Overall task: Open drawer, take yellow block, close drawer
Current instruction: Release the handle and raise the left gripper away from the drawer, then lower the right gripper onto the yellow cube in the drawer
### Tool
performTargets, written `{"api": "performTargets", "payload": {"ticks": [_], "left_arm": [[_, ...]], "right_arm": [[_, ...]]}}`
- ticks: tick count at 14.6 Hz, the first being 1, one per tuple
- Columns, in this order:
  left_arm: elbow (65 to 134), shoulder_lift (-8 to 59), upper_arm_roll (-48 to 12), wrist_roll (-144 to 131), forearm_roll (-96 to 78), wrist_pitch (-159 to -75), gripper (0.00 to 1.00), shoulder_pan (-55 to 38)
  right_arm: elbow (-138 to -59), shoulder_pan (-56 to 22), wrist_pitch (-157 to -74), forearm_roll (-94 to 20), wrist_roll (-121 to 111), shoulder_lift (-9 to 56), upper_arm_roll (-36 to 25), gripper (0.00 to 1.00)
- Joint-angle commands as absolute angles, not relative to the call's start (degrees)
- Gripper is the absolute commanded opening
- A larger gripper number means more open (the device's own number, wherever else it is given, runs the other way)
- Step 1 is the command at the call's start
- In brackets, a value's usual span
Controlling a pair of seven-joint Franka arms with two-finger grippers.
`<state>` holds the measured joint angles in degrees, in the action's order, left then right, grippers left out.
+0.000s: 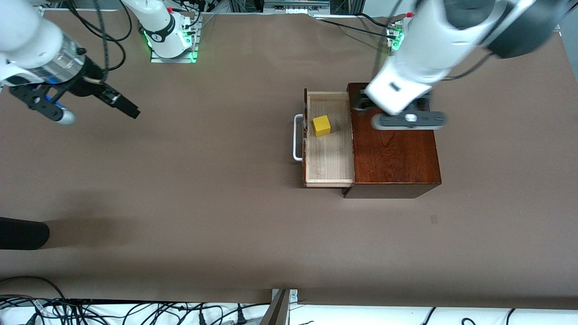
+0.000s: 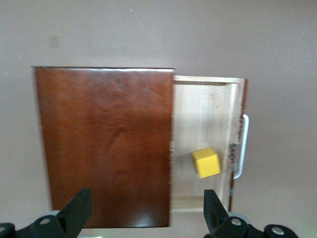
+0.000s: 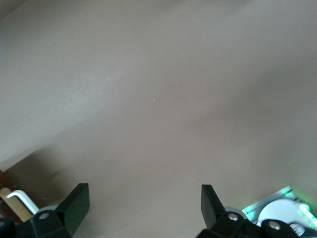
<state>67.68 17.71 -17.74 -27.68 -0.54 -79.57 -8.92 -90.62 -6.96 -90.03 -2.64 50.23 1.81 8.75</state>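
Note:
The dark mahogany box (image 1: 395,151) stands toward the left arm's end of the table. Its drawer (image 1: 327,158) is pulled open, with the white handle (image 1: 297,137) pointing toward the right arm's end. The yellow block (image 1: 321,126) lies in the pale tray, free of any gripper. My left gripper (image 1: 361,103) hangs open and empty over the box's top, by the edge where the tray comes out. The left wrist view shows the box (image 2: 104,144), the drawer (image 2: 203,114), the block (image 2: 206,162) and my open left gripper (image 2: 147,210). My right gripper (image 1: 118,103) moves open over bare table, and is also open in its own view (image 3: 143,206).
The brown table cover (image 1: 203,203) spreads around the box. A black rounded object (image 1: 22,232) juts in at the right arm's end, near the front camera. The right arm's base (image 1: 171,40) glows green. The drawer handle (image 3: 20,198) shows at the edge of the right wrist view.

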Motion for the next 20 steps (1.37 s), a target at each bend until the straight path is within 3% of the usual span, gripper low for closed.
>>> {"api": "performTargets", "payload": {"ticks": [1,7,14,15,20], "left_arm": [[71.45,13.45,-18.28,-19.53,-3.08,-78.49,1.0,-2.12],[74.59,8.81,-16.97,-15.74,-2.9,-75.85,1.0,1.06],[88.83,-1.3,2.62,-9.32,-2.2,-83.39,1.0,-12.12],[91.21,-2.45,3.42,-8.71,-2.2,-85.24,1.0,-12.39],[90.35,-1.5,3.51,-8.88,-2.02,-86.92,1.0,-11.08]], "right_arm": [[-90.35,-8.51,-90.61,-3.34,60.87,1.93,11.51,1.0],[-90.26,-24.84,-100.26,-1.94,97.32,7.11,11.78,1.0],[-86.24,-39.01,-112.32,1.05,130.74,18.7,11.69,1.0],[-84.22,-40.07,-112.67,2.01,134.26,21.07,11.69,1.0],[-75.59,-45.08,-115.12,5.18,139.57,32.5,11.6,1.0]]}}
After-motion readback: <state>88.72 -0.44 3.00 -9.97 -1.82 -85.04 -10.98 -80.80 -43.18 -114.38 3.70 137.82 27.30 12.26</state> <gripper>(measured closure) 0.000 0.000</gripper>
